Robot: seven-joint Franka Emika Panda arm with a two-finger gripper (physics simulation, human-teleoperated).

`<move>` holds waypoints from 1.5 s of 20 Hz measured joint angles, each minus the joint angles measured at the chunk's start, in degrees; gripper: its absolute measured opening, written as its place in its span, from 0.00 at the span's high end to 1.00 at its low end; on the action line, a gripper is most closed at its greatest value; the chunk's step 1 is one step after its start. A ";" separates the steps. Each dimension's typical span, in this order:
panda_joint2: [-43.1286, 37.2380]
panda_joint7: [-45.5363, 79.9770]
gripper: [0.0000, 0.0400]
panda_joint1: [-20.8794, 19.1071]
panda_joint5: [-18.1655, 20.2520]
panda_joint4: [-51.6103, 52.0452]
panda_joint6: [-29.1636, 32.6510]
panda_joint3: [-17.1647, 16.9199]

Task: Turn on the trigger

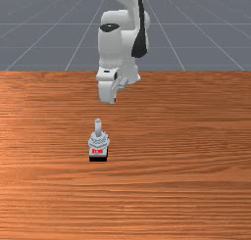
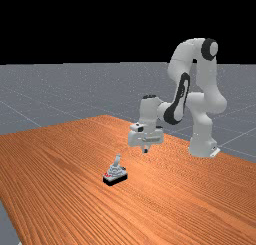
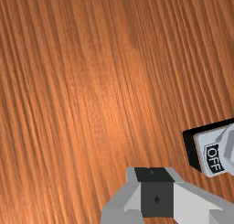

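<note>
Orange-brown wood is forming the tabletop, and a grey floor is extending behind it. Above the wood, the gripper is hanging with its two fingers pressed together and is holding nothing. Beyond the fingers, the trigger is standing on the table, apart from the gripper and on the side away from the base of the arm. Its lever is rising from a grey housing, which is resting on a black base; in the front view, the lever appears to be leaning toward the arm. An OFF plate is facing upward at the end nearer the fingers, while a red marking is showing on the side away from the arm. Contact is probably still pending, so the step is calling for lowering the joined fingertips on the arm side of the lever, aligning them with its shaft, then pushing steadily toward the red marking. Pressing too low is risking a shove against the housing; pressing off-centre is risking slipping past the lever or twisting the base.
</note>
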 joint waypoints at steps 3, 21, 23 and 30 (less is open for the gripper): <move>0.38 -9.65 1.00 -1.86 1.72 0.90 -1.32 0.19; 7.69 -10.16 1.00 -3.00 1.09 12.32 -6.37 -0.42; 9.15 -9.87 1.00 -2.92 1.06 14.70 -7.56 -0.36; 13.04 -14.01 1.00 -5.01 5.09 21.03 -9.71 1.87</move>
